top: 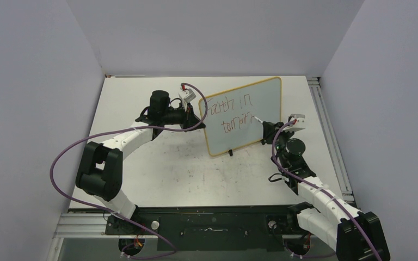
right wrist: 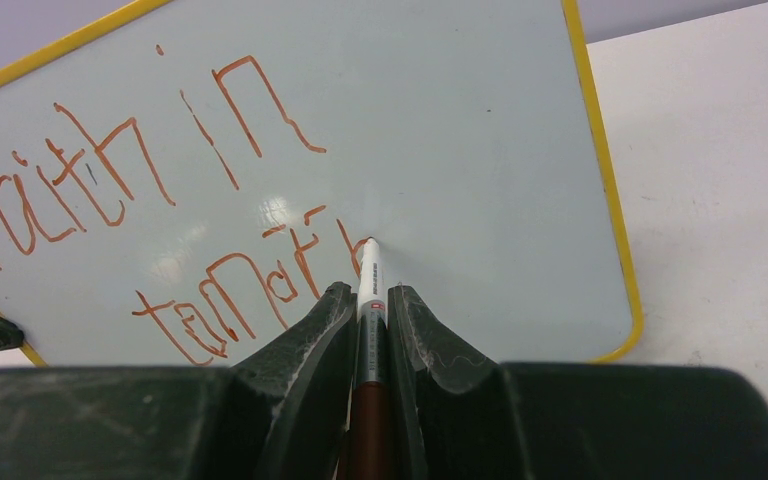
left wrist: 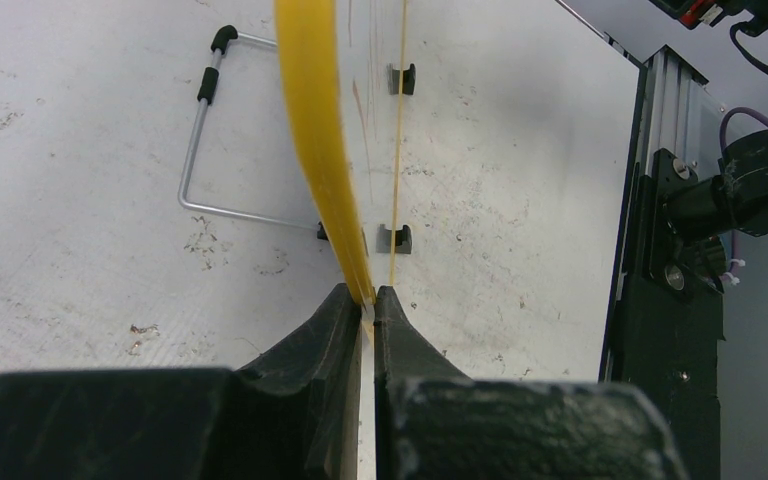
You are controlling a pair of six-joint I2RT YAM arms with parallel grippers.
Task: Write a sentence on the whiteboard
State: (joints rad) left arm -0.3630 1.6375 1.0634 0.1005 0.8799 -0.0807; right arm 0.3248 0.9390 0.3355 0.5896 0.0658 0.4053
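- The whiteboard point(top: 250, 100) stands upright at the centre of the table point(top: 158, 163). The sentence point(top: 231, 113) reads "Faith in", then roughly "tomor".
- The left gripper point(left wrist: 368, 298) is clamped on the frame's 9 o'clock edge.
- The right gripper point(right wrist: 368, 300), at 4 o'clock, pinches a marker point(right wrist: 371, 272), whose tip touches the board.
- A wire prop point(left wrist: 195, 150) lies behind the board.

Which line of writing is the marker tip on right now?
The lower line: the marker tip touches the whiteboard at its right end. The upper line, ending "in", sits above it.
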